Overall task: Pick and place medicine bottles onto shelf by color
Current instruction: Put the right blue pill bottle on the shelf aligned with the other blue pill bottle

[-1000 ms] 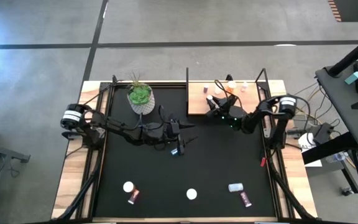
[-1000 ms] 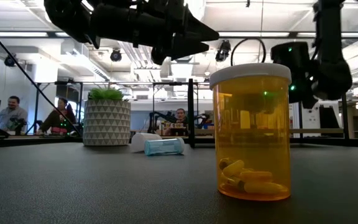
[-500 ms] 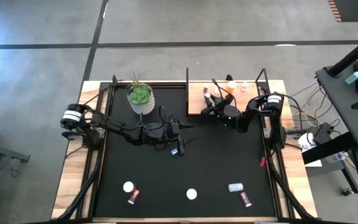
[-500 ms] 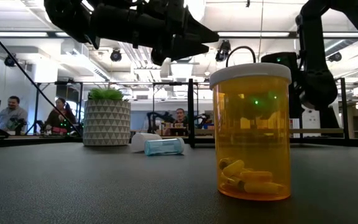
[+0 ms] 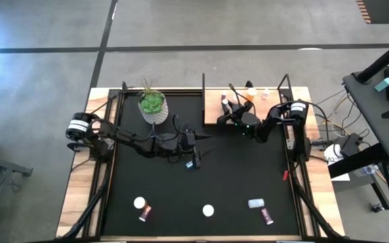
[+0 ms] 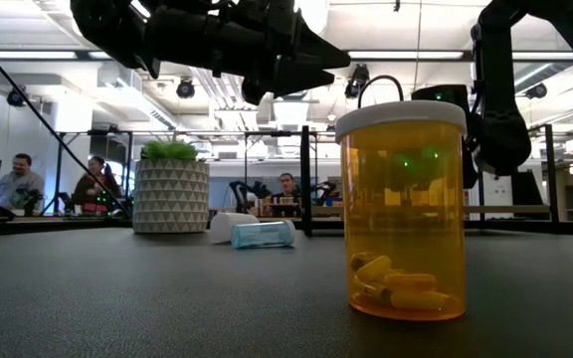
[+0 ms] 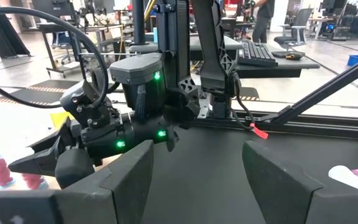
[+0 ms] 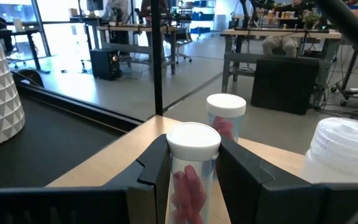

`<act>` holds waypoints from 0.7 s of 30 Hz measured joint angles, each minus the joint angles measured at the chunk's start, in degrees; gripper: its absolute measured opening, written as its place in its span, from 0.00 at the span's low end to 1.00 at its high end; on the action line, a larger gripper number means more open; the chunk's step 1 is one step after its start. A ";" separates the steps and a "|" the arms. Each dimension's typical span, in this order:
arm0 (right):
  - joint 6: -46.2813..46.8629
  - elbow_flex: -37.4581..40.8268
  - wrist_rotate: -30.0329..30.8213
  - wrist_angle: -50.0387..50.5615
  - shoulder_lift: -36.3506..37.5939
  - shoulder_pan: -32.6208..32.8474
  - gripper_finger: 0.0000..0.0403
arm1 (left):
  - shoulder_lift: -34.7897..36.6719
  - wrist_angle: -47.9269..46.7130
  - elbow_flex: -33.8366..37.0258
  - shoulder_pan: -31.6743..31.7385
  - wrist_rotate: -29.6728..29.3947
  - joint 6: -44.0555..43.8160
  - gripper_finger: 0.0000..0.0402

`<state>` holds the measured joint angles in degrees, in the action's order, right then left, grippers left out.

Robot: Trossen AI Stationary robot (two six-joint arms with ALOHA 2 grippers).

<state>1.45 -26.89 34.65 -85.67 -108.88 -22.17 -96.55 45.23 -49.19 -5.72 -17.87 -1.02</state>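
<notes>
Standing at the back left of the black mat [image 5: 235, 175]: the plant pot [image 5: 153, 108]. Lying at the back right, beside the mat's rear edge: the shelf [image 5: 213, 111], with several medicine bottles [image 5: 251, 92] sitting on it toward its far side. Reaching over the shelf's front part: the right gripper [image 5: 227, 112], closed around one bottle [image 8: 190, 168], with a second bottle [image 8: 225, 115] standing just behind it. Hovering over the mat's middle, right of the pot: the left gripper [image 5: 204, 144], fingers parted. Lying along the front edge, well apart from the shelf: five more bottles [image 5: 208, 210].
</notes>
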 joint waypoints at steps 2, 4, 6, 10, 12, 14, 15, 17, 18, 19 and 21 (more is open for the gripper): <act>-0.01 0.00 0.00 0.01 0.00 0.00 0.25 | 0.00 0.00 0.00 0.00 0.00 0.00 0.57; 0.00 0.00 0.00 0.02 0.00 0.00 0.25 | 0.00 0.00 0.01 0.00 0.00 -0.01 0.57; -0.04 0.02 0.00 0.04 0.00 0.00 0.25 | 0.00 0.02 0.00 0.00 0.00 -0.02 0.57; 0.00 0.04 0.00 0.07 0.02 0.00 0.25 | 0.00 0.02 0.00 0.00 0.00 -0.02 0.57; 0.00 0.04 -0.02 0.07 0.02 0.00 0.25 | 0.00 0.02 0.01 0.00 0.00 -0.02 0.57; 0.01 0.04 -0.02 0.09 0.02 0.00 0.26 | -0.02 0.02 0.02 0.00 0.00 -0.02 0.57; 0.00 0.04 -0.02 0.09 0.02 0.00 0.27 | -0.02 0.04 0.00 0.00 0.00 -0.02 0.57; 0.02 0.07 -0.02 0.09 0.04 0.00 0.29 | -0.02 0.04 0.00 0.00 0.00 -0.02 0.57; 0.02 0.07 -0.02 0.09 0.04 0.00 0.30 | -0.02 0.04 0.00 0.00 0.00 -0.02 0.57; 0.02 0.07 -0.02 0.12 0.04 0.00 0.32 | -0.02 0.04 0.00 0.00 0.00 -0.02 0.57; 0.00 0.12 -0.07 0.60 0.04 0.00 0.35 | -0.02 0.04 0.01 0.00 0.00 -0.02 0.57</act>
<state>1.45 -26.78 34.59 -85.07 -108.84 -22.17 -96.57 45.28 -49.18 -5.72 -17.87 -1.04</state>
